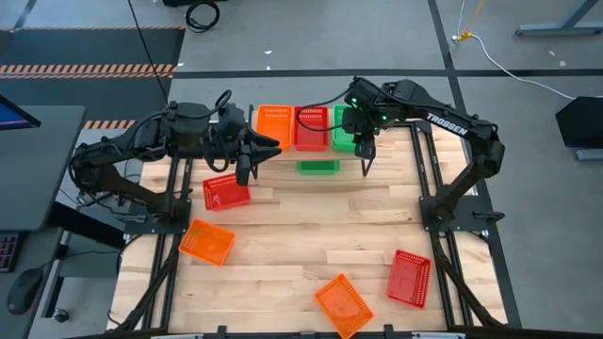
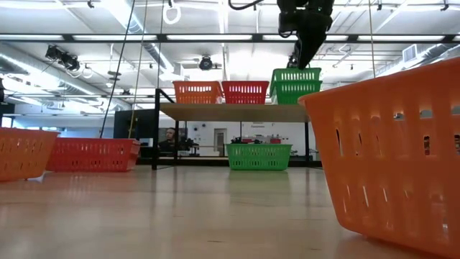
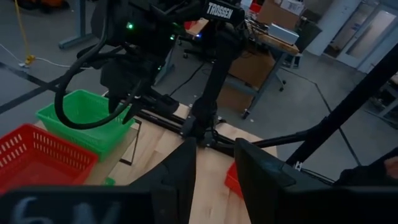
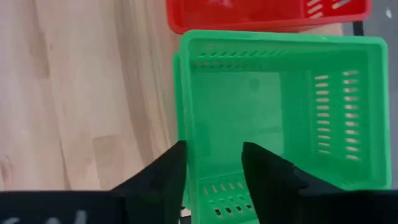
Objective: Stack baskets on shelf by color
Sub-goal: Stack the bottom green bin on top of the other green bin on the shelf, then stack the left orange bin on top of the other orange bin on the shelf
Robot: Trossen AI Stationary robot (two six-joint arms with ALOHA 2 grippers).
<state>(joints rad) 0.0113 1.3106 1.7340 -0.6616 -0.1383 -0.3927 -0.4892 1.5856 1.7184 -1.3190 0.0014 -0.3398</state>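
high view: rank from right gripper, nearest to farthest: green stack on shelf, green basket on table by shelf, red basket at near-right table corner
1. Green stack on the shelf: right under the right gripper, at the shelf's right end.
2. Green basket on the table: just in front of the shelf, left of the gripper.
3. Red basket: far off, near the table's front right corner.

Overhead, the high view looks straight down on the whole table point(image 1: 311, 226). The low view sits at tabletop level, facing the shelf point(image 2: 230, 111) at the far edge. The right wrist view peers close at the green stack point(image 4: 280, 118).
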